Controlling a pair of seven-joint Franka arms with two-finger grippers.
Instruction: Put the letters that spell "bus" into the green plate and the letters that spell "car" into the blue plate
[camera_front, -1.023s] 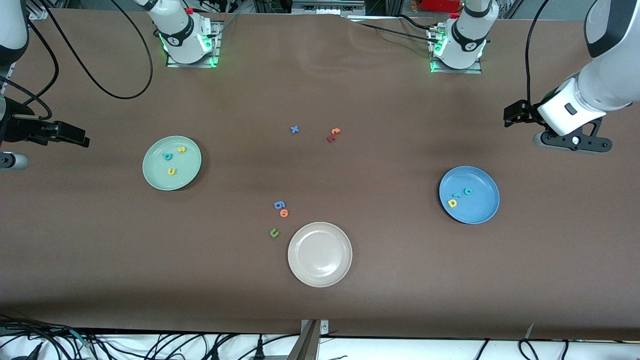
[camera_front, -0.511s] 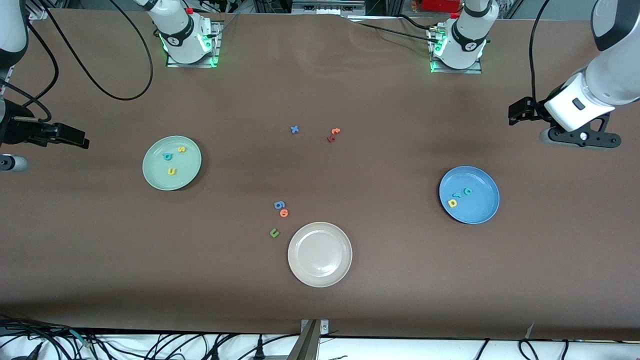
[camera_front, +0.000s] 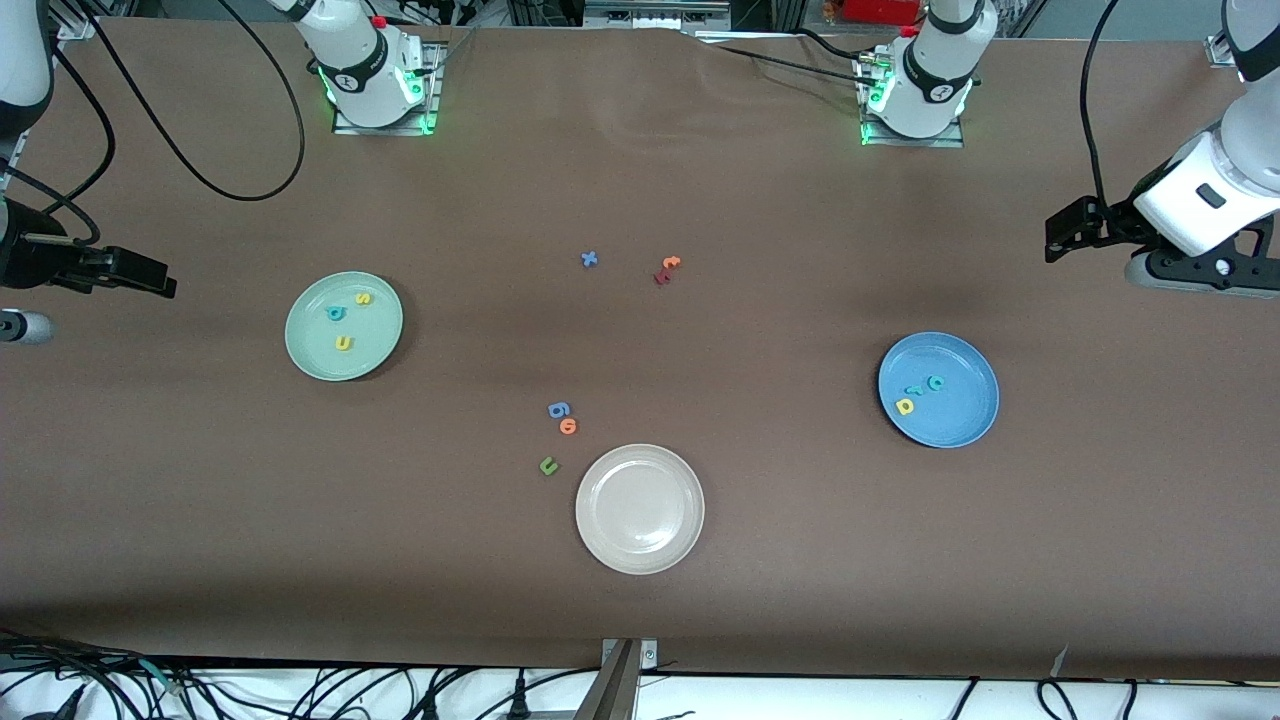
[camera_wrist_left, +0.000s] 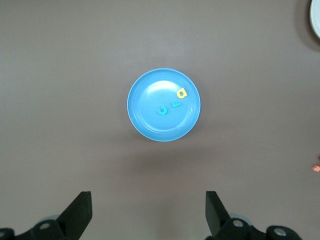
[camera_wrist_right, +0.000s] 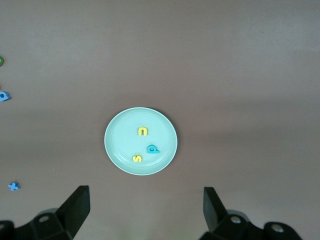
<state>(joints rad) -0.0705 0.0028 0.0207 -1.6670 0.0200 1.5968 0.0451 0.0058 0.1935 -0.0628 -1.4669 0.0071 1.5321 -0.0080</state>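
Note:
The green plate (camera_front: 310, 350) holds a teal b (camera_front: 335, 313), a yellow s (camera_front: 364, 298) and a yellow u (camera_front: 343, 343). In the right wrist view the same plate (camera_wrist_right: 120, 145) shows with its three letters. The blue plate (camera_front: 965, 420) holds a teal c (camera_front: 936, 382), a small teal r (camera_front: 913, 390) and a yellow a (camera_front: 905, 406). My left gripper (camera_front: 1195, 272) hangs open and empty over the table's left-arm end, with the blue plate (camera_wrist_left: 150, 120) well clear of its jaws (camera_wrist_left: 148, 210). My right gripper (camera_wrist_right: 145, 207) is open and empty at the right-arm end.
A beige-white plate (camera_front: 640, 508) lies nearest the front camera. Loose letters lie mid-table: a blue x (camera_front: 589, 259), an orange one (camera_front: 671, 262), a dark red one (camera_front: 661, 277), a blue 6-like one (camera_front: 559, 410), an orange o (camera_front: 568, 427) and a green u (camera_front: 548, 465).
The left arm has drawn back toward its end of the table, away from the blue plate. The right arm has hardly moved. No letter has shifted.

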